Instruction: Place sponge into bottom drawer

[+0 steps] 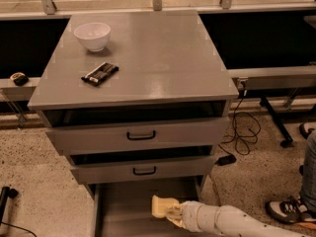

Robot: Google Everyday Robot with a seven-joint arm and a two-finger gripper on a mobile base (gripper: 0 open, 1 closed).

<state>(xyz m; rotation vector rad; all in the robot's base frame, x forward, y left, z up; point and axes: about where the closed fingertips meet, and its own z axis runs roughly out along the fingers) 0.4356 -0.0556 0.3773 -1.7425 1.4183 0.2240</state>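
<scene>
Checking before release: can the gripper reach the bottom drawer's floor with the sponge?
Probably yes. The gripper, holding the sponge, sits over the pulled-out bottom drawer, and nothing visible lies on the floor beneath it.
</scene>
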